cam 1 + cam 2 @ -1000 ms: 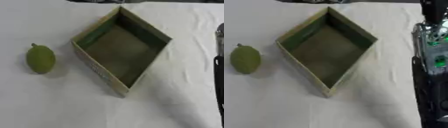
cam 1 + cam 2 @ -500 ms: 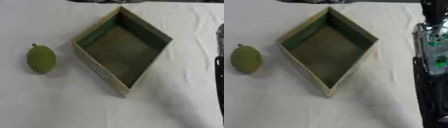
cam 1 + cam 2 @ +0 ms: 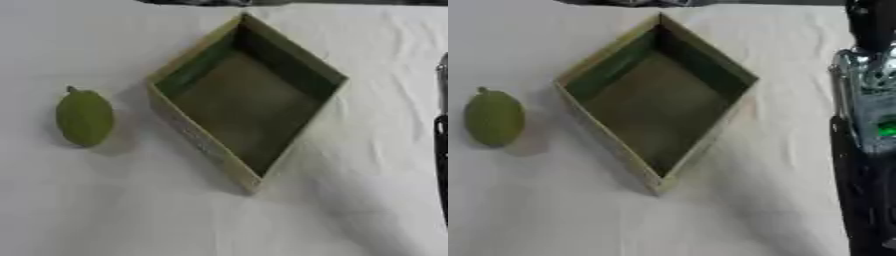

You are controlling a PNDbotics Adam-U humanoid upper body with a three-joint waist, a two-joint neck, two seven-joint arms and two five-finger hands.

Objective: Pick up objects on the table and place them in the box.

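- one box (image 3: 248,100), open top, nothing inside it
- one green fruit (image 3: 85,118), oval with a little stem nub, sitting on its own to the left of the box
- one white cloth-covered table (image 3: 114,210) under both
- one robot arm (image 3: 870,150), black and silver, along the right edge, hand not showing

An open, empty box (image 3: 249,107) with green inner walls sits diamond-wise at frame centre; a green, oval fruit (image 3: 84,117) lies apart at middle left
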